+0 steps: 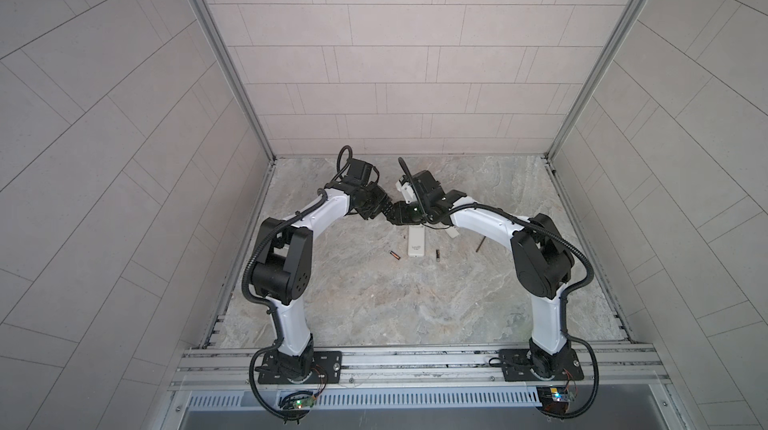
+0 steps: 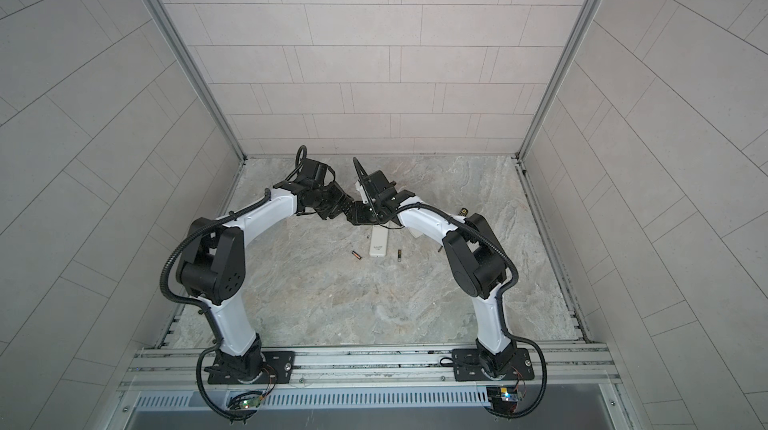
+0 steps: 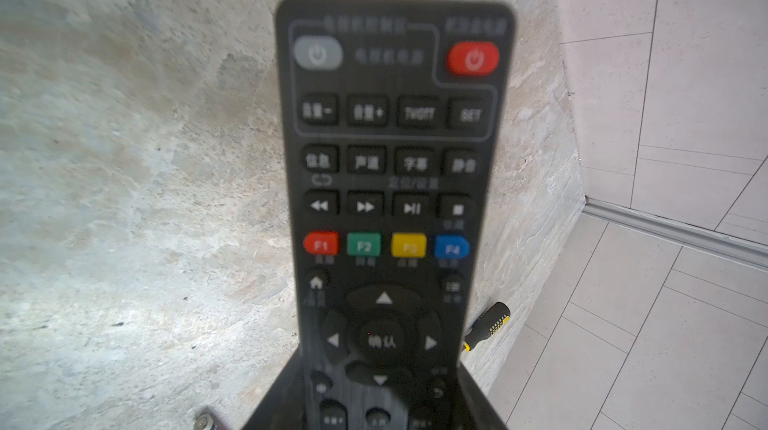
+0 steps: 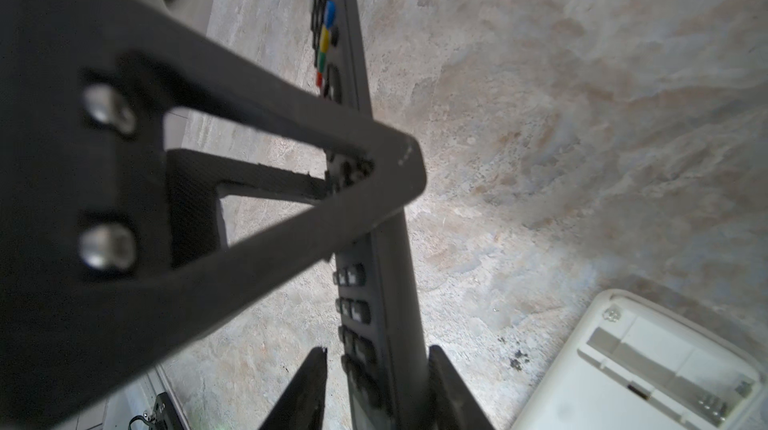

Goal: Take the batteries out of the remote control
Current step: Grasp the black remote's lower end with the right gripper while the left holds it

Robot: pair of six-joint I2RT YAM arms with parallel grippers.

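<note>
My left gripper [image 3: 376,399] clamped remote [image 3: 395,149]; right gripper [image 4: 376,357] straddled its end (grip unclear). Feared lopsided squeeze twisting it loose.

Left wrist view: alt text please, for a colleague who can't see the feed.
A black remote dominates the view, buttons toward the camera and slightly blurred, its middle held in the left gripper. Behind it is the marbled tabletop, with a black-and-yellow screwdriver handle lying near the tiled wall.
</note>
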